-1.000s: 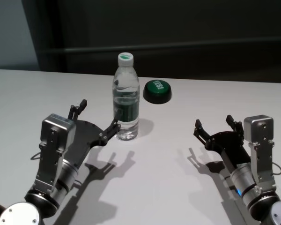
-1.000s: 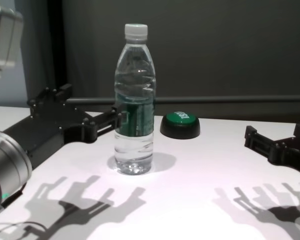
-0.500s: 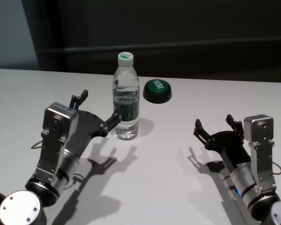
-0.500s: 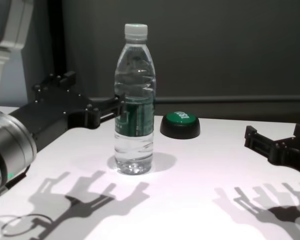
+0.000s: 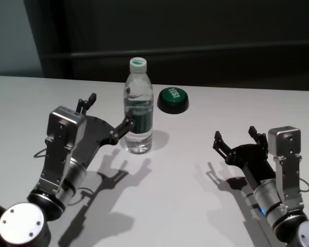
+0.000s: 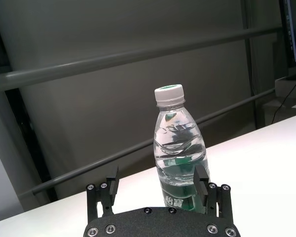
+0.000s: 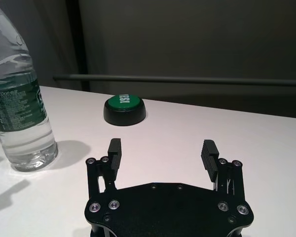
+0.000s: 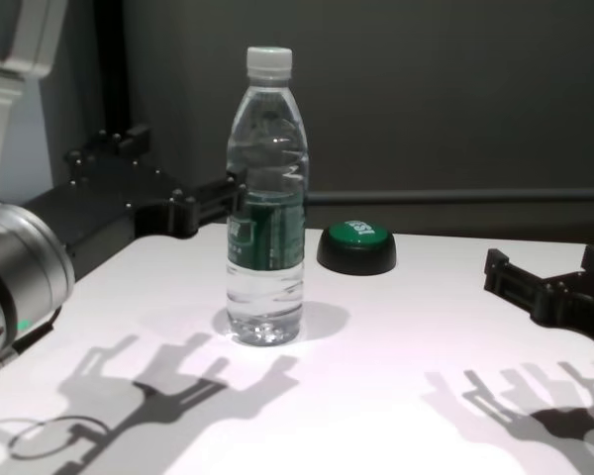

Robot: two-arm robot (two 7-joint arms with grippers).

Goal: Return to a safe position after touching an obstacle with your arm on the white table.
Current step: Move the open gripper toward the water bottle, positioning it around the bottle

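Note:
The obstacle, a clear water bottle (image 5: 138, 108) with a white cap and a dark green label, stands upright on the white table (image 5: 190, 200). It also shows in the chest view (image 8: 265, 198), the left wrist view (image 6: 177, 143) and the right wrist view (image 7: 17, 108). My left gripper (image 5: 111, 108) is open and raised off the table. One of its fingertips (image 5: 129, 121) lies against the bottle's label side; I cannot tell whether it touches. My right gripper (image 5: 235, 133) is open and empty, low over the table at the right, well away from the bottle.
A low green dome button (image 5: 173, 99) on a black base sits just behind and to the right of the bottle, and shows in the chest view (image 8: 356, 245) too. A dark wall with a horizontal rail runs behind the table's far edge.
My left arm has lifted, and its open gripper has risen from the middle of the bottle's label to about the label's top edge. The bottle, the button and the right arm have not moved.

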